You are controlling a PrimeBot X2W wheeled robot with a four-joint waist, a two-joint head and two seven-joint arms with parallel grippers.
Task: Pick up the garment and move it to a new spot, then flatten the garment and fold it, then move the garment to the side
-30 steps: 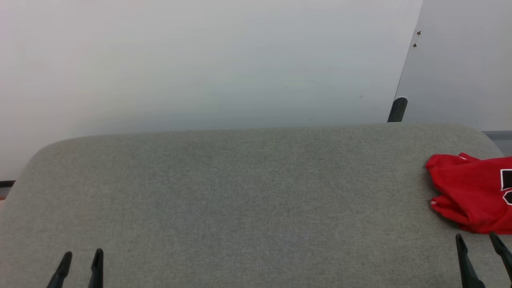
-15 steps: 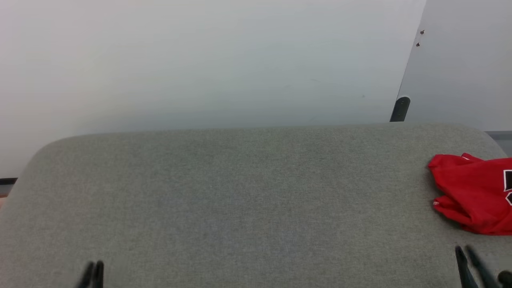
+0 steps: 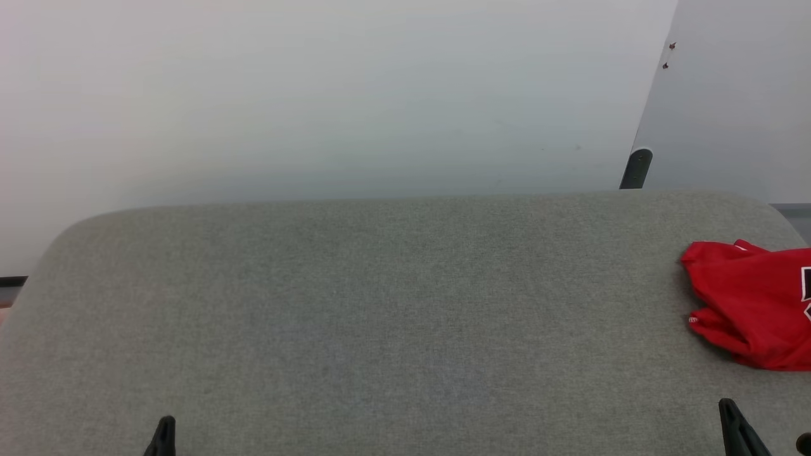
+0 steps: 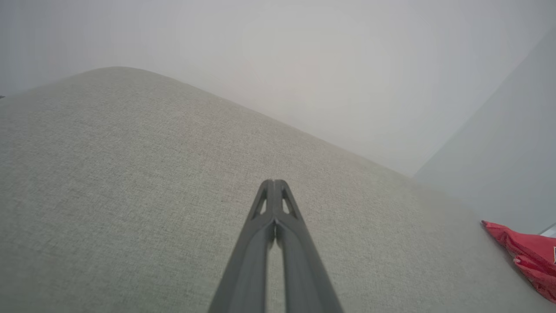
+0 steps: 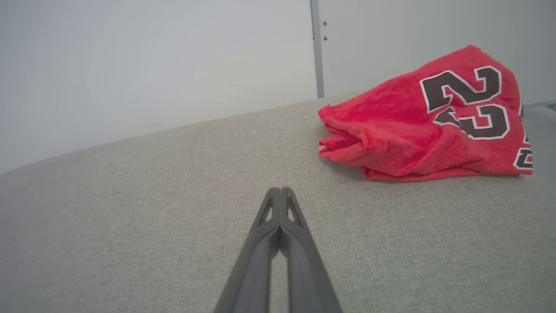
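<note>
The garment [image 3: 754,304], a red jersey with a black white-edged number, lies bunched at the far right of the grey upholstered surface [image 3: 380,304]. The right wrist view has the garment [image 5: 417,126] up and to the right of my right gripper [image 5: 281,190], which is shut and empty, well short of the cloth. My left gripper [image 4: 274,182] is shut with nothing in it, over bare fabric; a red corner of the garment [image 4: 527,256] sits at that view's right edge. In the head view my left gripper [image 3: 166,423] and right gripper [image 3: 725,405] poke up at the bottom.
A pale wall [image 3: 317,95] rises behind the surface. A dark post [image 3: 635,170] stands at the seam between two wall panels, behind the surface's far right. The surface curves down at its left and right ends.
Both grippers have gone from open to shut on nothing and have dropped lower in the head view. The whole picture has shifted slightly, so the camera moved. The garment lies as before.
</note>
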